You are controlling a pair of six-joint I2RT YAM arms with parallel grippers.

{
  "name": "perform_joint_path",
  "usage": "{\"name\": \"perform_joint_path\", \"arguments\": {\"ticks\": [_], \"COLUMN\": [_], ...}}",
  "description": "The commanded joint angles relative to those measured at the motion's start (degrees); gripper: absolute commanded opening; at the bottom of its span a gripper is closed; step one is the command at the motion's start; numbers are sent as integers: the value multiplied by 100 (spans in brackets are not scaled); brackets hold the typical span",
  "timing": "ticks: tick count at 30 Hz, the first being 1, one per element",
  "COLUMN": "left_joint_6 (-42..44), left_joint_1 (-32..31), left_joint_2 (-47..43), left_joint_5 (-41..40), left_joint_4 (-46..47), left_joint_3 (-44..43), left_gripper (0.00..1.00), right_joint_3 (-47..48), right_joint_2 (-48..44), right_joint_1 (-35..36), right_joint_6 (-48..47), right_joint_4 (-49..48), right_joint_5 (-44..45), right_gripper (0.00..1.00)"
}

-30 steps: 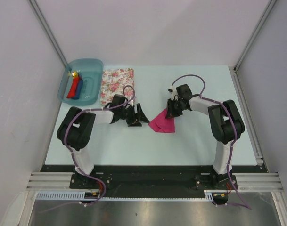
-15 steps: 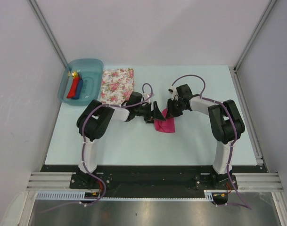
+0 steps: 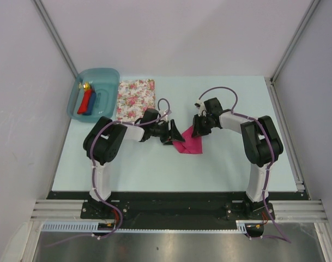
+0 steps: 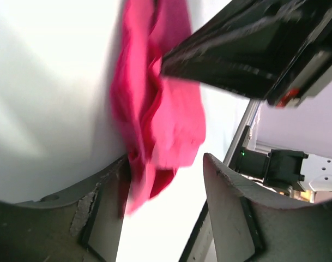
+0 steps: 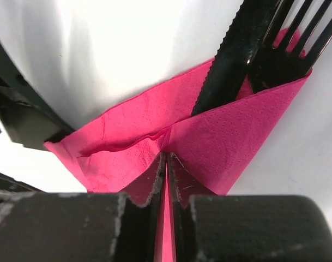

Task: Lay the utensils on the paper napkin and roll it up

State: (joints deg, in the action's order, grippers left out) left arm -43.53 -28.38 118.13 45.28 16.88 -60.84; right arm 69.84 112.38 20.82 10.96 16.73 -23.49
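Observation:
The magenta paper napkin [image 3: 189, 143] lies folded mid-table. In the right wrist view the napkin [image 5: 225, 136] wraps a dark knife [image 5: 234, 49] and a dark fork [image 5: 288, 43], whose tops stick out. My right gripper [image 5: 167, 158] is shut on a fold of the napkin; it shows in the top view [image 3: 198, 130] at the napkin's upper edge. My left gripper [image 3: 176, 134] is at the napkin's left side, open. In the left wrist view the napkin [image 4: 160, 120] hangs blurred, with its tip reaching between the left gripper's [image 4: 166, 180] spread fingers.
A white cloth with rose print [image 3: 136, 99] lies at the back left. Beside it a teal bin [image 3: 94, 93] holds a red roll and a blue roll. Metal rails run along the table's right side and near edge.
My left gripper moved right to the napkin's left side, then drew back a little to the left. The right gripper stayed in place, holding the napkin.

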Motion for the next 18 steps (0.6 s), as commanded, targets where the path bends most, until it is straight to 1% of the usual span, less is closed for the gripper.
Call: {"name": "perform_joint_path", "arguments": {"ticks": [1, 3, 4, 6, 7, 9, 10, 12, 13, 15, 18], "left_joint_6": [125, 21, -15, -112, -112, -103, -121, -278, -349, -498, -727], "left_joint_1": [52, 52, 61, 61, 61, 69, 70, 52, 35, -62, -229], "left_joint_2": [-149, -115, -80, -79, -105, -237, -298, -491, -536, -624, -554], "left_joint_5": [-212, -169, -142, -72, -37, -36, -28, 25, 42, 147, 262], "left_joint_4": [-555, -441, -336, -230, -160, -168, -133, -19, 112, 201, 508], "left_joint_3": [388, 424, 415, 354, 327, 239, 230, 213, 195, 108, -6], "left_gripper": [61, 57, 49, 42, 34, 27, 21, 15, 11, 6, 4], "right_joint_3": [-278, -252, -252, -243, -243, -243, -243, -243, -243, -243, -243], "right_joint_2": [557, 566, 566, 566, 566, 575, 575, 575, 575, 575, 584], "right_joint_1": [124, 115, 124, 124, 124, 124, 133, 133, 133, 142, 142], "right_joint_6": [-68, -50, -50, -50, -50, -50, -42, -33, -33, -33, -15], "right_joint_4": [-29, -21, -21, -21, -21, -21, -21, -30, -30, -38, -56], "right_joint_5": [397, 389, 389, 389, 389, 380, 380, 362, 362, 362, 353], "right_gripper": [9, 8, 8, 8, 8, 6, 6, 5, 5, 5, 3]}}
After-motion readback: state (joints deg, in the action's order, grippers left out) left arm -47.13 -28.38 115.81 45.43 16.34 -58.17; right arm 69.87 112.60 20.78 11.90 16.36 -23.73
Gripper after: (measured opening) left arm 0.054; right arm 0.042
